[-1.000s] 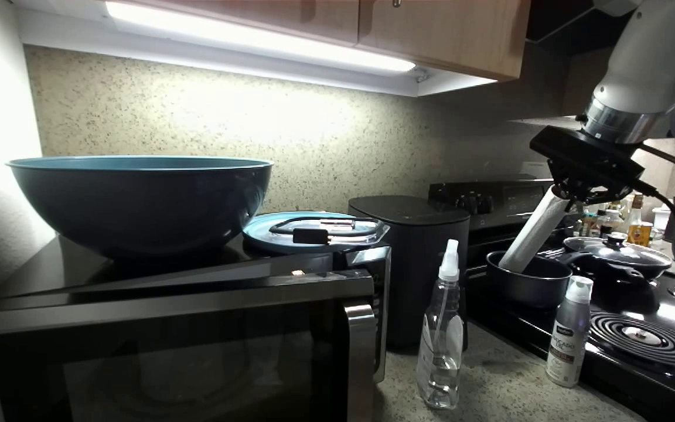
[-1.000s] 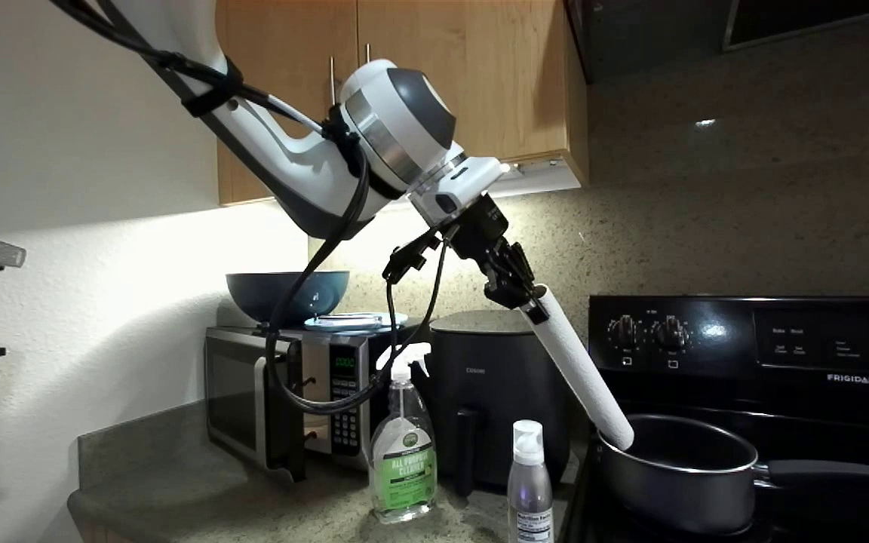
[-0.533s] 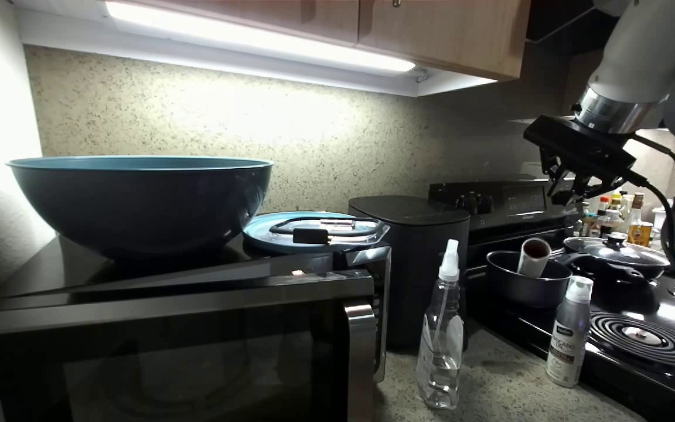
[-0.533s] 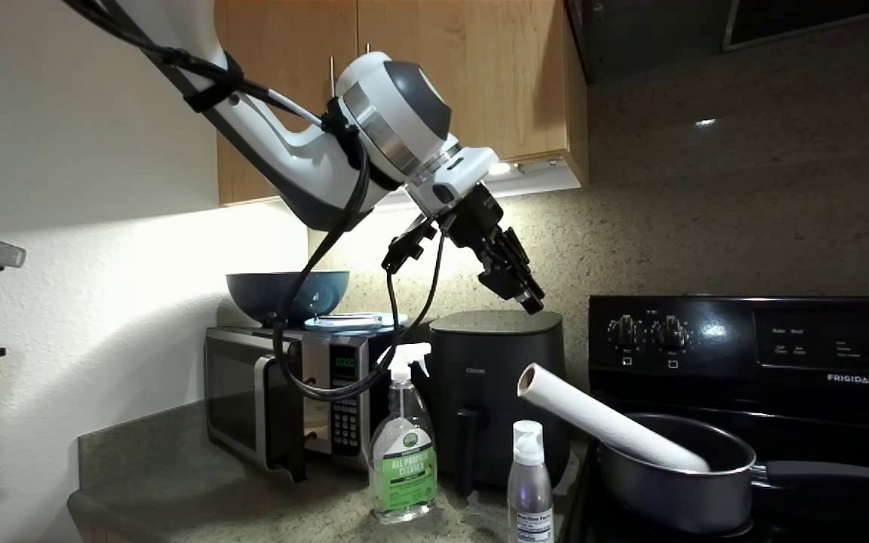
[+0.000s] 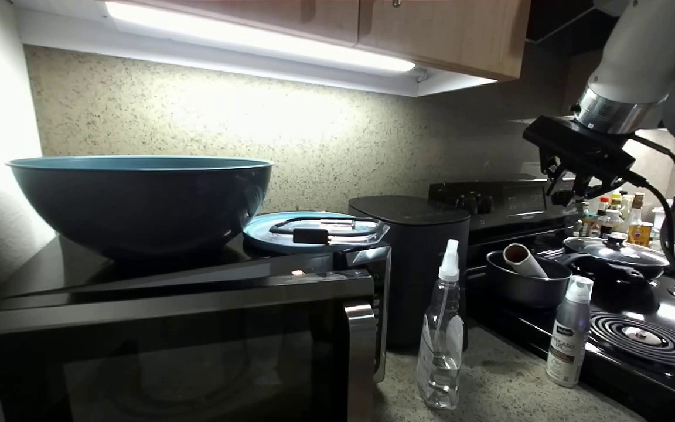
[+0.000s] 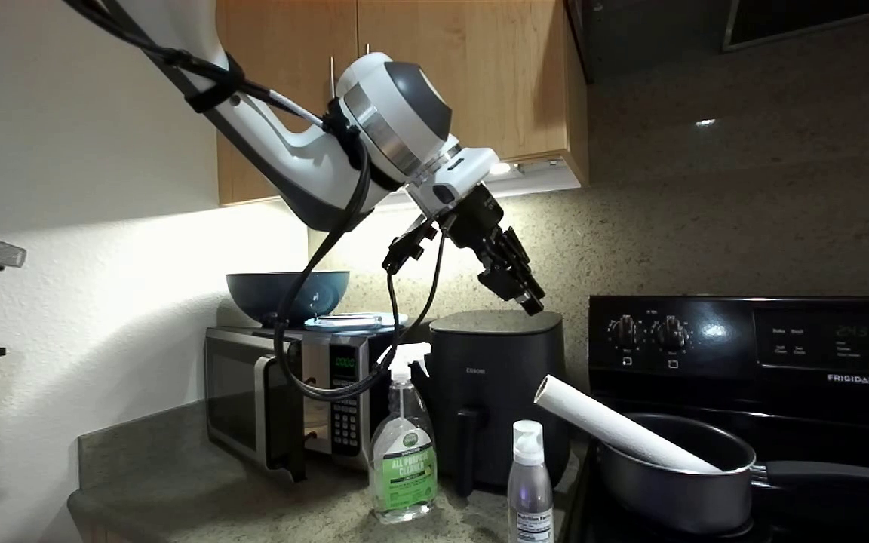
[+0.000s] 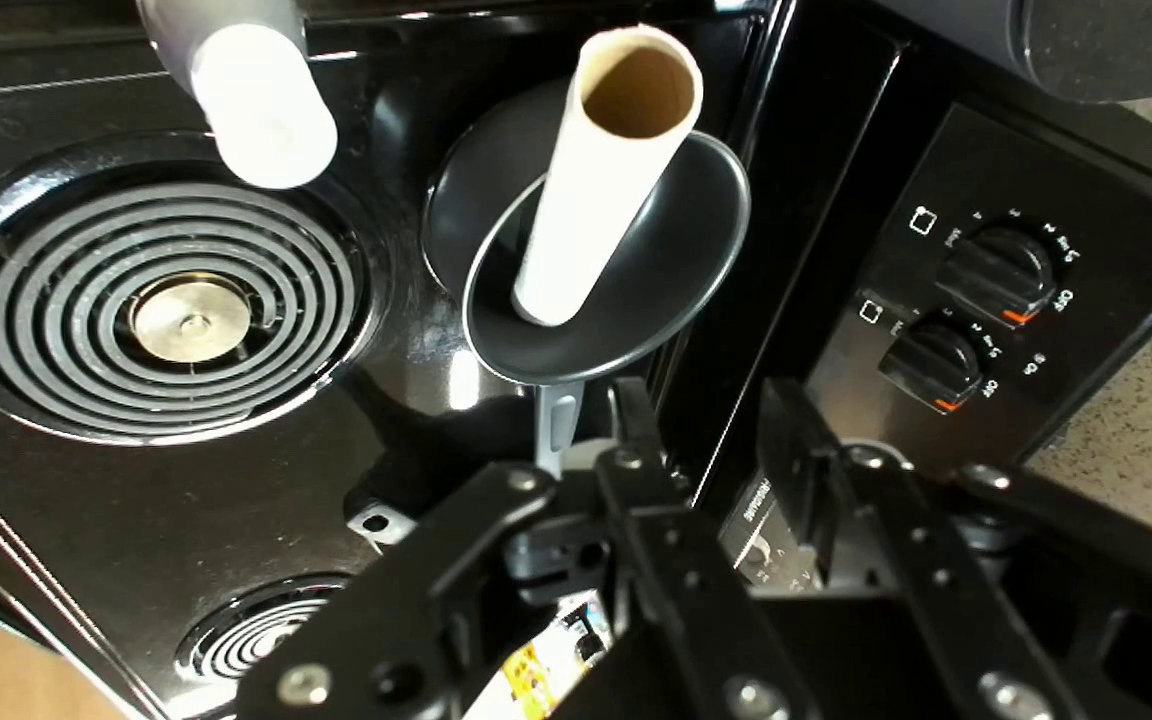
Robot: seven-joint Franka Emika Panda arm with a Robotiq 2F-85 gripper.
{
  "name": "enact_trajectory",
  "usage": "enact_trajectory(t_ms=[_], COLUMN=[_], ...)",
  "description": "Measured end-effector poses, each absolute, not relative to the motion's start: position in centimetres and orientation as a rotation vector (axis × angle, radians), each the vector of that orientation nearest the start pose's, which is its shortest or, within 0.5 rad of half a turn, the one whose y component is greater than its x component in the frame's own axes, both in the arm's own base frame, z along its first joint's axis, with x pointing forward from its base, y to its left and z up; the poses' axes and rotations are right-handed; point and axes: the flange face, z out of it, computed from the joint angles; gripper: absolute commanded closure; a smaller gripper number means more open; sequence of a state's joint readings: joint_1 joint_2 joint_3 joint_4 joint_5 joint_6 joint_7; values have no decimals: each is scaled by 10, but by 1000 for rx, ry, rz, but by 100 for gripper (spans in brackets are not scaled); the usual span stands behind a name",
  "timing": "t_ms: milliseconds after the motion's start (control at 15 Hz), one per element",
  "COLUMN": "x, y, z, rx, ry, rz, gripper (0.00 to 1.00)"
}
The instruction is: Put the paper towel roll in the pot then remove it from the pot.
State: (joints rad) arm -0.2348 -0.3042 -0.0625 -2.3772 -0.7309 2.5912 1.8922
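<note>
Above the pot (image 6: 672,494), and to its left in an exterior view, the gripper (image 6: 531,300) is held well clear — fingers (image 7: 636,420) parted, nothing gripped. Next along, the paper towel roll (image 6: 623,431) is seen propped aslant in the pot: lower end inside, hollow end jutting up past the left rim, presumably because it is too long to be laid flat. Placing looks done; removal is yet to be made.

Now the lettering! Farthest left of the pot, ALL PURPOSE CLEANER is carried by the spray bottle (image 6: 404,467); nearer — seemingly COSORI, though small — a name is worn by the air fryer (image 6: 514,407). Nutrition Facts and AVOCADO OIL are borne by the silvery bottle (image 6: 530,498), left of the pot; FRIGIDAIRE is printed behind and to its right, on the stove panel (image 6: 721,392).
</note>
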Motion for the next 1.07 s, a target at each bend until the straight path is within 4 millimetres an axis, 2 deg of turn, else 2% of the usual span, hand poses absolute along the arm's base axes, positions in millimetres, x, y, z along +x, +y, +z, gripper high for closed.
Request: enact_trajectory(t_ms=[200,267,400,733,1067], x=[470,470,470,476,485], y=[-132,-132,-132,-129,-129], z=[493,493,493,480,462], rx=[-1990,-1990,-1991,-2031,-2093], ry=[2175,2175,2175,2170,2162], rz=[-1094,-1094,-1094,-1043,-966], gripper=[66,41,34,3,0])
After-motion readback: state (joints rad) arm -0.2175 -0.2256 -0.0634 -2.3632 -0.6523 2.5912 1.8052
